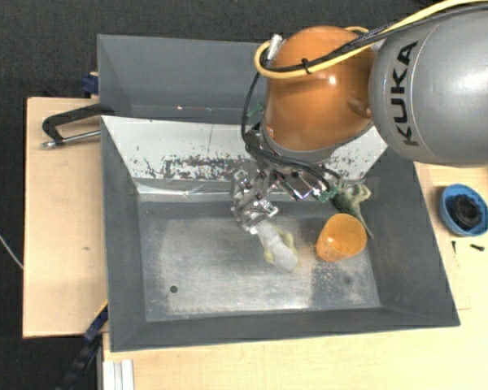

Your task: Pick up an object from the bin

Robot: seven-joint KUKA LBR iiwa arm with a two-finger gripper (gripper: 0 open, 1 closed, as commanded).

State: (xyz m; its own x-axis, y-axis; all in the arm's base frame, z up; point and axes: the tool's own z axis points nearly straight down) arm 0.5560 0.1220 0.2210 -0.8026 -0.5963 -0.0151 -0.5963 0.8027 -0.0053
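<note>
Pale, whitish lumpy thing (278,250) sat mid-bin (120,242), near an orange dome-ish thing (342,239). Arm reached in from the right, tool (254,207) pointed down just above the pale lump. Couldn't tell if it was clenched or released.

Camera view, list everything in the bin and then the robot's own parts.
pale lumpy object: one, whitish with a yellow tinge, mid bin floor, just below the gripper
round object: one, orange, bin floor, right of the pale one
green piece: one, green, above the orange object, partly under the arm; kind unclear
bin: one, grey metal, holds all of the above
gripper: one, metallic, over the bin's middle
wrist cover: one, orange, above the gripper
arm: one, grey, from the right
</note>
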